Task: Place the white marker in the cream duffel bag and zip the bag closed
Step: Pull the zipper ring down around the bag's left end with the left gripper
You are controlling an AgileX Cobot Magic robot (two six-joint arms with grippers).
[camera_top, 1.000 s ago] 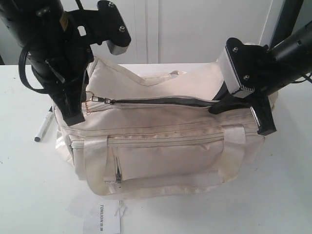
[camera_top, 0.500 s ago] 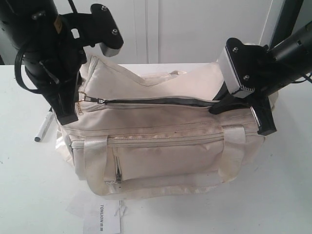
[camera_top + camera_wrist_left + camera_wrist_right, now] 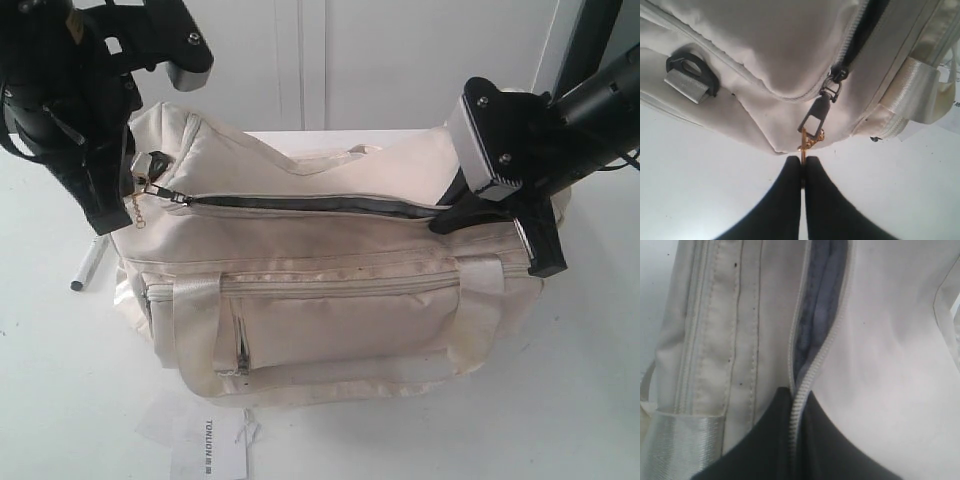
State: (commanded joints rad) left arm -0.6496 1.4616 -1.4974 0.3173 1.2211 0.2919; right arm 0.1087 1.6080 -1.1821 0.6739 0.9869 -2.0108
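cream duffel bag (image 3: 330, 250): cream, grey lining, glossy straps | zip pull (image 3: 815, 117): dark grey, gold chain | white marker (image 3: 88, 262): white | paper tag (image 3: 205, 455): white, black print | table (image 3: 60, 380): white | left gripper (image 3: 802, 161), right gripper (image 3: 794, 392): black

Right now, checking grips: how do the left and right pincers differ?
The left pincer pinches the gold chain hanging from the zip pull; the right pincer clamps the toothed zip edge. The left is at the cream duffel bag's slider end, the right at the opposite end. Both are shut.
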